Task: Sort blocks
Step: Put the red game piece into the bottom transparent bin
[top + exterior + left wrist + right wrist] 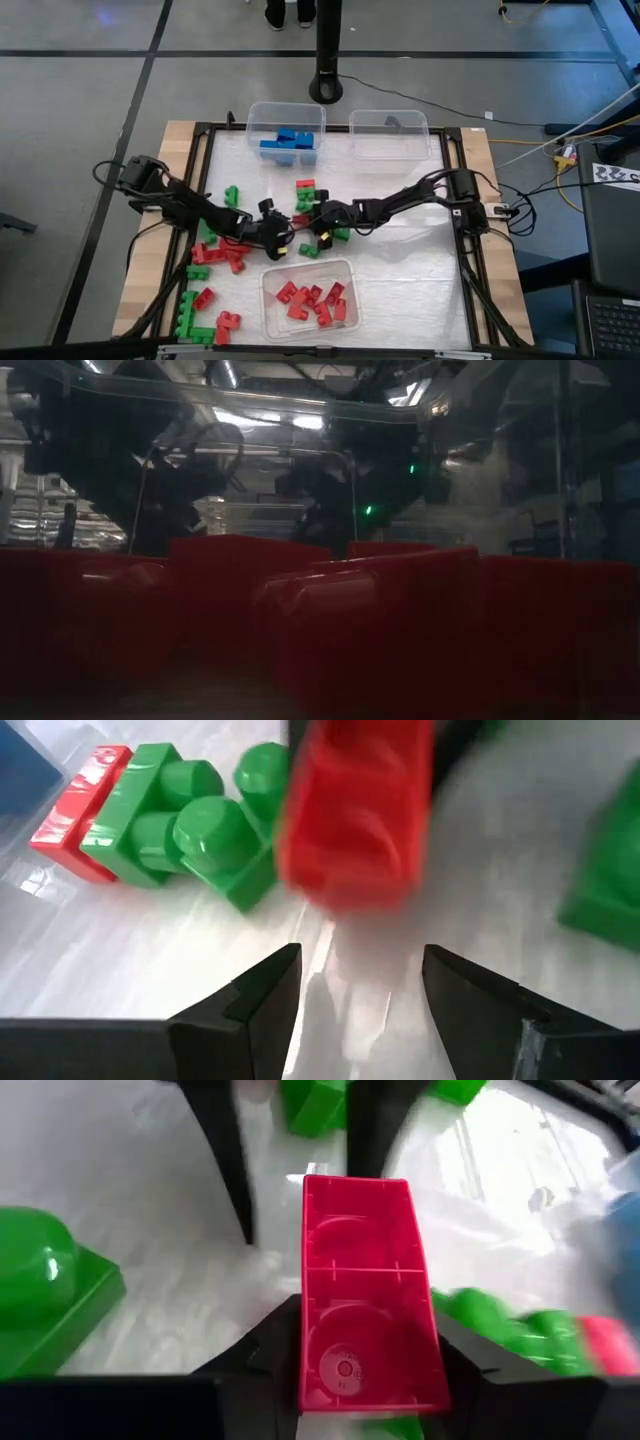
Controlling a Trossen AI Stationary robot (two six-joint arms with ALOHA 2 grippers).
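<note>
Reds and blues partly binned; loose blocks point(212, 290) remain on the desk. Right gripper point(365, 1380) jaws apparently clamp a red block point(365, 1310); left gripper point(360, 995) jaws gape empty

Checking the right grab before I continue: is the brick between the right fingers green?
No. In the right wrist view the brick between the right arm's fingers is red, with green ones lying nearby.

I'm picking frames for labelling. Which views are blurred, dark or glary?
Low view: dark, filled by out-of-focus red blocks. Left wrist view: the red block ahead is blurred, the green block sharper. Right wrist view: the held red block is clear, the edges smeared. High view: evenly lit.
</note>
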